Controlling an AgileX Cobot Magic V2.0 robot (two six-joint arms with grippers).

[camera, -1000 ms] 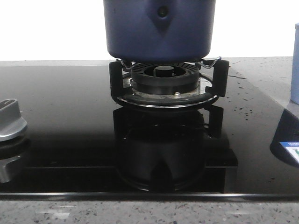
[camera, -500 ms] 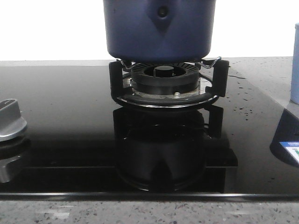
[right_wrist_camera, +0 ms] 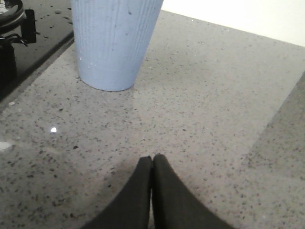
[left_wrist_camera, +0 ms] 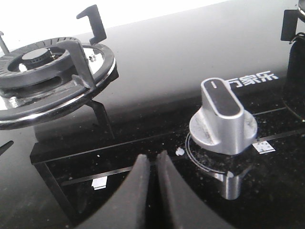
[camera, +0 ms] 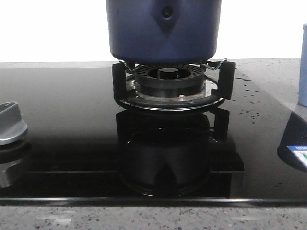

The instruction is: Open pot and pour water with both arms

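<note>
Pot sat on the burner stand mid-hob. Left gripper and right gripper were both clenched empty; unopened, they might knock it askew.

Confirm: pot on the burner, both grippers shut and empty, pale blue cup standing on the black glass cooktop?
Not quite. The right wrist view shows the pale blue cup on the speckled countertop, beside the glass. The pot, left gripper and right gripper are as stated.
</note>
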